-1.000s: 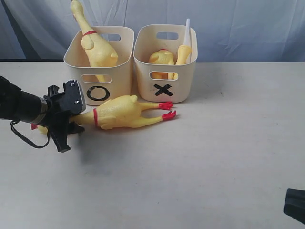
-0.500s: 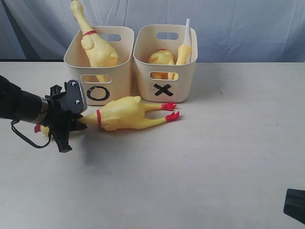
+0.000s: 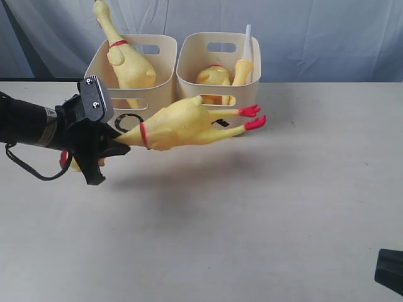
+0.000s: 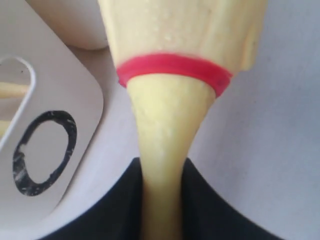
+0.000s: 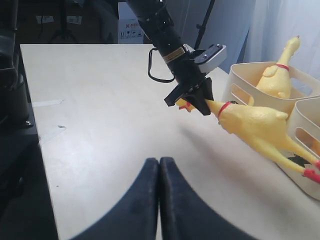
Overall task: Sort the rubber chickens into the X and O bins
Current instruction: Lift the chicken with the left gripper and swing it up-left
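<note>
The left gripper point(image 3: 118, 146) clamps the chicken point(image 3: 179, 123) by its neck, holding it clear of the table point(image 3: 283, 207) for binning (right gripper point(image 5: 159, 167): jaws together).

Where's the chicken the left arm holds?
Exterior view, left of centre: the held chicken hangs above the table, neck clamped in the left tool, body in front of the O bin, feet across the X bin.

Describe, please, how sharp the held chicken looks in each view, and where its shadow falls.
Exterior view: the held rubber chicken is sharp, with a soft, faint shadow on the table beneath it. Left wrist view: its neck runs down the middle of the frame, slightly soft; the left gripper is dark, without detail. Right wrist view: chicken sharp, evenly lit; the shut right gripper is slightly soft.
</note>
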Controlling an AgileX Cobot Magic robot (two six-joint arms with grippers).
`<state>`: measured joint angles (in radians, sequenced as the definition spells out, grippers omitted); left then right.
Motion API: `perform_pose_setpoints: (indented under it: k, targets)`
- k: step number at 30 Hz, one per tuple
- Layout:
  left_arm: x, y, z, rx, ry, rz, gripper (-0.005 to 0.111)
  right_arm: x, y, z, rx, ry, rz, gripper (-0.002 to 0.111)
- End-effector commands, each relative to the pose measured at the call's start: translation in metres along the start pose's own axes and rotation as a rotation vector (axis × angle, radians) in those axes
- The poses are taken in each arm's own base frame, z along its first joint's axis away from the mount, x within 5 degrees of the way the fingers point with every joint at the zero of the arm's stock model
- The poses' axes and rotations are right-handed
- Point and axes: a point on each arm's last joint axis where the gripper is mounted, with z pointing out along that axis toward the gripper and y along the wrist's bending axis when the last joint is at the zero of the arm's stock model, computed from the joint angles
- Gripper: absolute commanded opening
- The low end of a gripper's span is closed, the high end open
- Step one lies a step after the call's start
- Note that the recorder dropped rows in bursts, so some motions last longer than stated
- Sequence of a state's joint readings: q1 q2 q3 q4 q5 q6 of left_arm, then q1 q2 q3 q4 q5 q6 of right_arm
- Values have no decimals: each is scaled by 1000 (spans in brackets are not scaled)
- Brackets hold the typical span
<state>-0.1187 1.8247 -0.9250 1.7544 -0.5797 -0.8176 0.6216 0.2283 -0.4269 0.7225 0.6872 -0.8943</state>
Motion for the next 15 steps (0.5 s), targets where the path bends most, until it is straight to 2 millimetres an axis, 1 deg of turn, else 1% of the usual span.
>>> perform_pose_setpoints:
  k: [1,6,9,15]
  targets:
    - [-21,0,-18,-11,-74,-57,0,2,0,0,6,-1,4,0]
    - [-38,2,-40,-72,-112,-78,0,2,0,0,6,-1,4,0]
    - [-44,8,-54,-175,-92,-113,0,2,0,0,6,-1,4,0]
    - [-53,27,-82,-418,-50,-198,0,2,0,0,7,-2,4,0]
